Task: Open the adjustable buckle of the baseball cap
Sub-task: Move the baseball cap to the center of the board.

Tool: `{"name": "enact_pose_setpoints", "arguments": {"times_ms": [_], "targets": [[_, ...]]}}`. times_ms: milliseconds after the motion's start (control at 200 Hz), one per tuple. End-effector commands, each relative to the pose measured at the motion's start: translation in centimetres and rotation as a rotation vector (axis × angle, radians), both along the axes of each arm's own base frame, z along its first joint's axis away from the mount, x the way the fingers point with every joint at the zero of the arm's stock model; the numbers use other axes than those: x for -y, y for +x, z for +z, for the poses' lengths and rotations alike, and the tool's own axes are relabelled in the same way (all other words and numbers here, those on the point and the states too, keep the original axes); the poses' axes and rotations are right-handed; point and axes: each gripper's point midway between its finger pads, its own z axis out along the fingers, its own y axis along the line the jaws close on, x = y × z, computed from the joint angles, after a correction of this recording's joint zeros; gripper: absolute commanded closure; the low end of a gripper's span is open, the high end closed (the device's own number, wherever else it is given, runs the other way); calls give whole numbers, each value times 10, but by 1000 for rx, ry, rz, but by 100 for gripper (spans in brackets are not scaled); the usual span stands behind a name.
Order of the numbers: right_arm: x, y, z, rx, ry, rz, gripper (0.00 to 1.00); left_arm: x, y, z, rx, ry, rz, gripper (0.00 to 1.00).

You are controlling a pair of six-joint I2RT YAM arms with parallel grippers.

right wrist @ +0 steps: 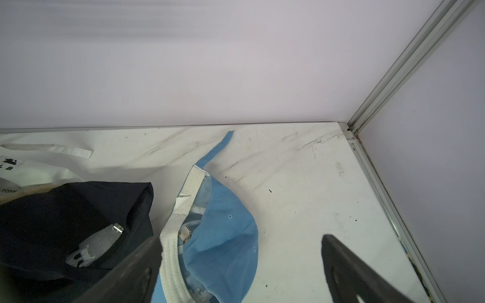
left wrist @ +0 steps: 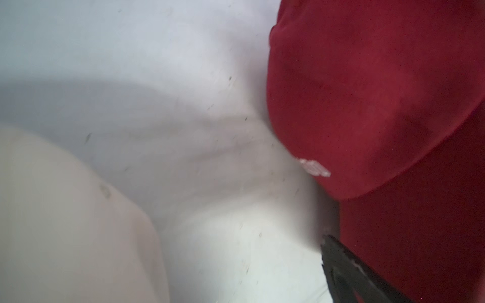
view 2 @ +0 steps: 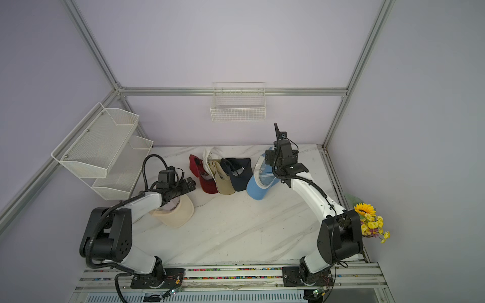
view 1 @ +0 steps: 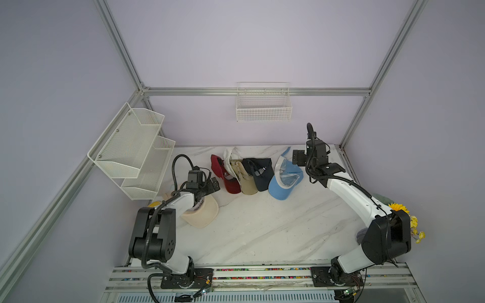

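Red cap (view 1: 231, 183), tan cap (view 1: 248, 185), navy cap (view 1: 258, 170), sky-blue cap (view 1: 280, 189) with white sweatband (right wrist: 173, 251), cream cap (view 1: 203, 215), white grey-veined marble counter (view 1: 262, 230), yellow flowers (view 1: 399, 208).

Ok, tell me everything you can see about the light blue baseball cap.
The light blue fabric baseball cap lies inside-up on the white marble-look table, last in the row, beside the navy fabric cap. A white sweatband lines its rim; a small metal buckle sits at the back, and its blue strap trails loose across the table.
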Motion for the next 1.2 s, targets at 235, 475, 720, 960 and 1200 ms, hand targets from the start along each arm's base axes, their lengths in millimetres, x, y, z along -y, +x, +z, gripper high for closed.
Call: {"name": "enact_pose_setpoints", "arguments": {"times_ms": [235,475,720,960,1200], "targets": [[8,-5,25,59,19,-28,3,90,85,89,270,-105,-249,0],[9,-5,23,53,1,-25,3,69,59,106,229,66,-264,0],[11,-1,45,104,-1,-43,3,50,28,147,287,178,-251,0],[27,-11,41,123,-19,-121,3,-11,-17,184,391,306,2,0],[65,-35,-4,170,-113,-301,3,-95,-57,125,246,520,299,0]]}}
